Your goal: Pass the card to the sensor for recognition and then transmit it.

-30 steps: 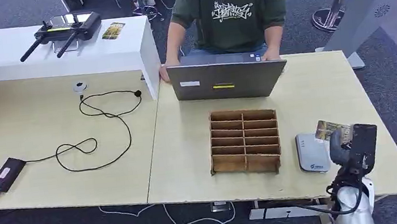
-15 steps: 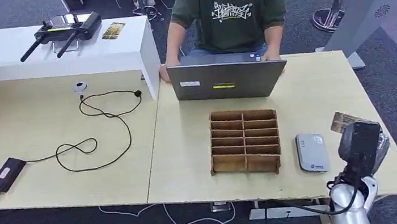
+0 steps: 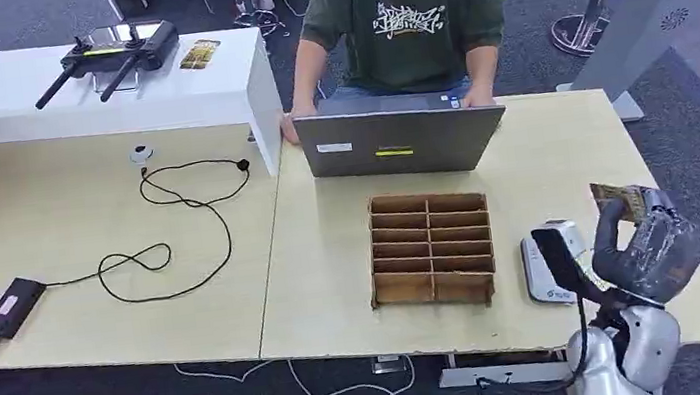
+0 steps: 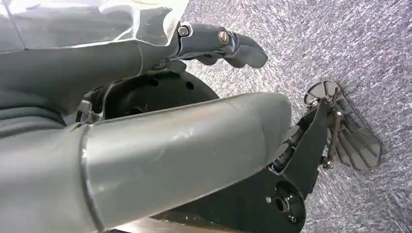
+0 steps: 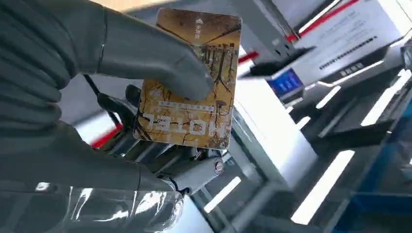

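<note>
My right hand (image 3: 649, 246) is raised over the table's right end, just right of the sensor. It pinches a brown hotel card (image 3: 616, 193) between thumb and fingers, with the card's edge sticking up above the hand. Up close in the right wrist view, the thumb (image 5: 145, 53) presses on the printed face of the card (image 5: 194, 97). The sensor (image 3: 549, 274) is a flat grey-white reader lying on the table, partly hidden by a dark part of my arm. My left hand (image 4: 160, 145) hangs over the carpet with nothing in it, its fingers (image 4: 228, 43) stretched out.
A wooden compartment tray (image 3: 431, 248) stands left of the sensor. Behind it is a laptop (image 3: 400, 141) with a person (image 3: 409, 14) seated at it. A black cable (image 3: 179, 229) and adapter lie on the left table (image 3: 89, 320). A white shelf (image 3: 91, 88) carries a controller.
My right hand has lifted the card higher and turned at the wrist. The sensor came into full view, then my arm covered part of it.
</note>
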